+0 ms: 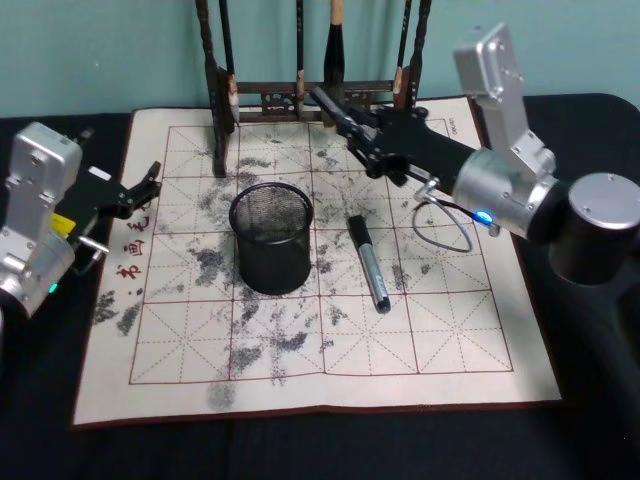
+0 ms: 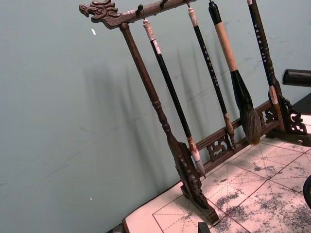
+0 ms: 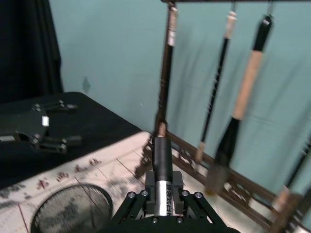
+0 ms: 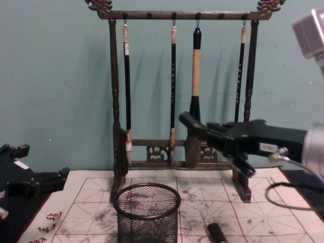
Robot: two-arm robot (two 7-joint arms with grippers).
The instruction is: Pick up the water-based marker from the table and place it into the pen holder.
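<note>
My right gripper (image 1: 352, 128) is shut on a water-based marker (image 3: 162, 160) with a black cap and a silver barrel. It holds the marker above the back of the white cloth (image 1: 440, 330), behind and to the right of the pen holder (image 1: 271, 237). In the chest view the held marker (image 4: 190, 121) points left, above and to the right of the black mesh pen holder (image 4: 147, 212). A second marker (image 1: 368, 262) lies on the cloth just right of the holder. My left gripper (image 1: 145, 185) rests open at the cloth's left edge.
A tall dark wooden brush rack (image 4: 115, 101) with several hanging brushes stands along the cloth's back edge, close behind my right gripper. A grey cable (image 1: 445, 225) loops under the right arm. The dark table (image 1: 300, 440) surrounds the cloth.
</note>
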